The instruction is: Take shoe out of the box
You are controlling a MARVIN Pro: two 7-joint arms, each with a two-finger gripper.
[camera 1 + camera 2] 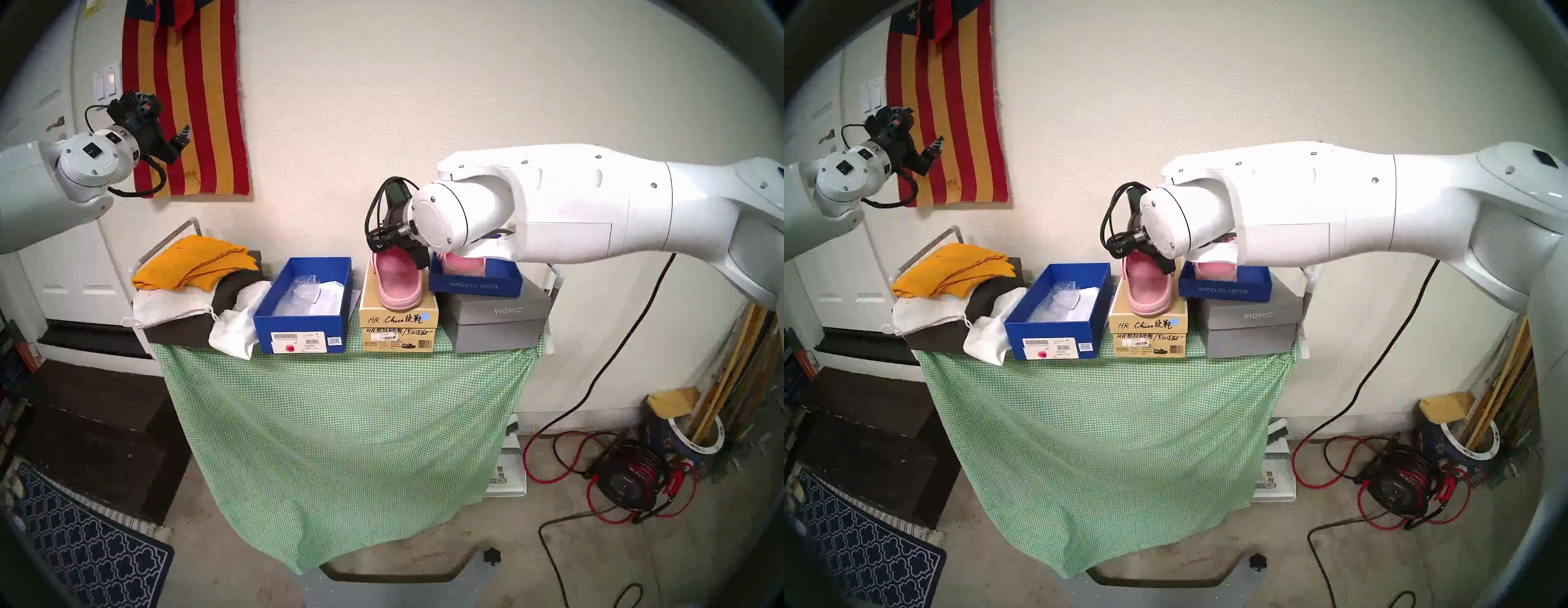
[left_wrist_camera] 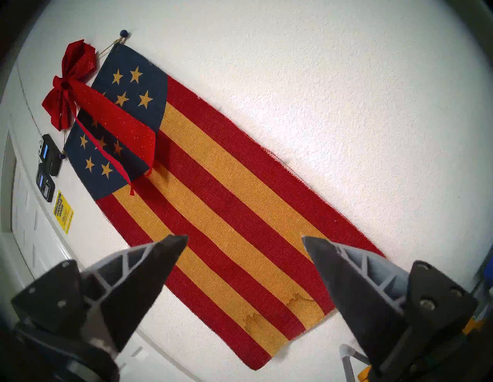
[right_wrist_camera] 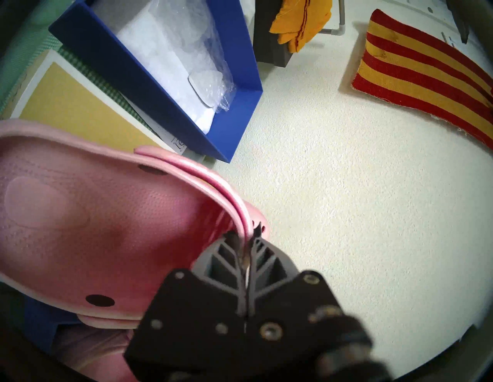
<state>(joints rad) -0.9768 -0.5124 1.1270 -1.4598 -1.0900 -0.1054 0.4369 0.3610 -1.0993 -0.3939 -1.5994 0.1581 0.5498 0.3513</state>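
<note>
The deep royal-blue shoebox [image 1: 303, 335] with barcode labels and a pink dot stands open on the table; inside I see only white paper and clear plastic [image 3: 184, 58]. A pink clog [image 1: 396, 278] rests tilted on the tan box [image 1: 399, 316], toe end raised. My right gripper [image 3: 246, 236] is shut on the clog's strap [image 3: 213, 184] at its toe end. A second pink clog [image 1: 462, 263] lies in the shallow blue STUART WEITZMAN tray [image 1: 475, 286], partly hidden by my right arm. My left gripper [image 2: 245, 240] is open and empty, raised at the left by the wall flag [image 2: 240, 200].
The tan box sits on another tan MICHAEL box [image 1: 399, 339]. The tray rests on a grey VIONIC box [image 1: 496, 322]. Yellow cloth [image 1: 195, 263] and white bags [image 1: 237, 322] pile at the table's left. A green checked cloth [image 1: 339, 424] covers the table. The wall is close behind.
</note>
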